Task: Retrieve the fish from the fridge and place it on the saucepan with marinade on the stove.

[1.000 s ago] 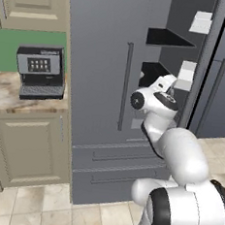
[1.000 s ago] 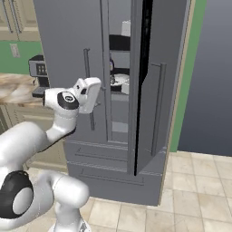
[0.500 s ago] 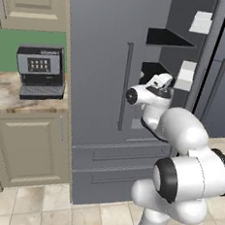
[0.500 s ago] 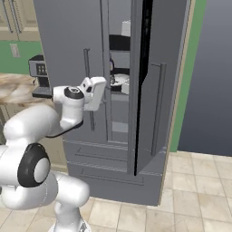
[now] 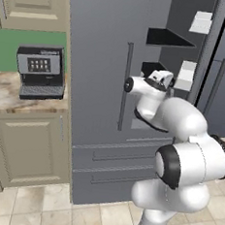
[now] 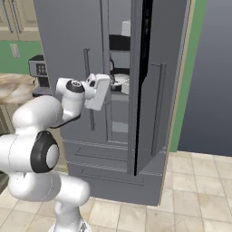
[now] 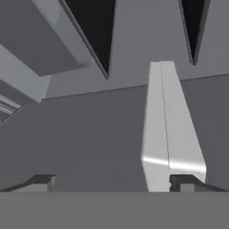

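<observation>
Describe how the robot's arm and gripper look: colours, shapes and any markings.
The arm is glossy white, built from rounded, bulbous links with dark grey to black rings at the joints. Its hand is a boxy white block with a dark round cap at the wrist. The gripper has two small dark finger tips. No cables or markings can be made out.

The fridge [image 5: 102,84] runs past the top edge in both base views, and its open right door [image 6: 156,86] is cut off at the top too. In the right base view, something round and white [image 6: 120,81] sits on a fridge shelf just beyond the gripper [image 6: 106,88], too small and too covered to identify. The gripper's fingers are hidden there.
</observation>
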Controlling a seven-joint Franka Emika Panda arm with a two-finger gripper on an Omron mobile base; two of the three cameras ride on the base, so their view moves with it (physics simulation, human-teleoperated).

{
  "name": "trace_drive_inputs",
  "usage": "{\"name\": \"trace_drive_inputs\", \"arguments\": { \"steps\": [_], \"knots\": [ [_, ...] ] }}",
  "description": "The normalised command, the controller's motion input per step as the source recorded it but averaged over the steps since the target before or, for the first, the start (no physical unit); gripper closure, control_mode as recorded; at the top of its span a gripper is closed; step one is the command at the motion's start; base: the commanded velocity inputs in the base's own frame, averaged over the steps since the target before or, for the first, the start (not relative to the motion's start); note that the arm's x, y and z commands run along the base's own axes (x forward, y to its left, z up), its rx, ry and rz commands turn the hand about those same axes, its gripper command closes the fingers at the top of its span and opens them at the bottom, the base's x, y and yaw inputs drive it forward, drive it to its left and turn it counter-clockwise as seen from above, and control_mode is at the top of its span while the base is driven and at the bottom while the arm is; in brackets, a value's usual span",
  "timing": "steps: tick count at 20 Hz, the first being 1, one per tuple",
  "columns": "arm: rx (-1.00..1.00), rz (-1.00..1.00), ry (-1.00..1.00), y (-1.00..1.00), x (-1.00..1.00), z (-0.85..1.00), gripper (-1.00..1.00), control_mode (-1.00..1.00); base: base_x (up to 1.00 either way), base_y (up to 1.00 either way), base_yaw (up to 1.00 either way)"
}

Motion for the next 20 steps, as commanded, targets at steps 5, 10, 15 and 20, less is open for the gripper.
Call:
{"name": "trace_drive_inputs", "arguments": {
  "steps": [5,10,15,20],
  "knots": [
    [0.00,-0.06,0.17,-0.33,0.18,0.07,-1.00,-1.00,0.00,0.00,0.00],
    [-0.01,-0.01,0.14,-0.46,0.19,0.00,-1.00,-1.00,0.00,0.00,0.00],
    [-0.01,0.00,0.13,-0.56,0.05,0.00,-1.00,-1.00,0.00,0.00,0.00],
    [0.00,-0.08,0.12,-0.92,-0.34,-0.08,-1.00,-1.00,0.00,0.00,0.00]
  ]
}}
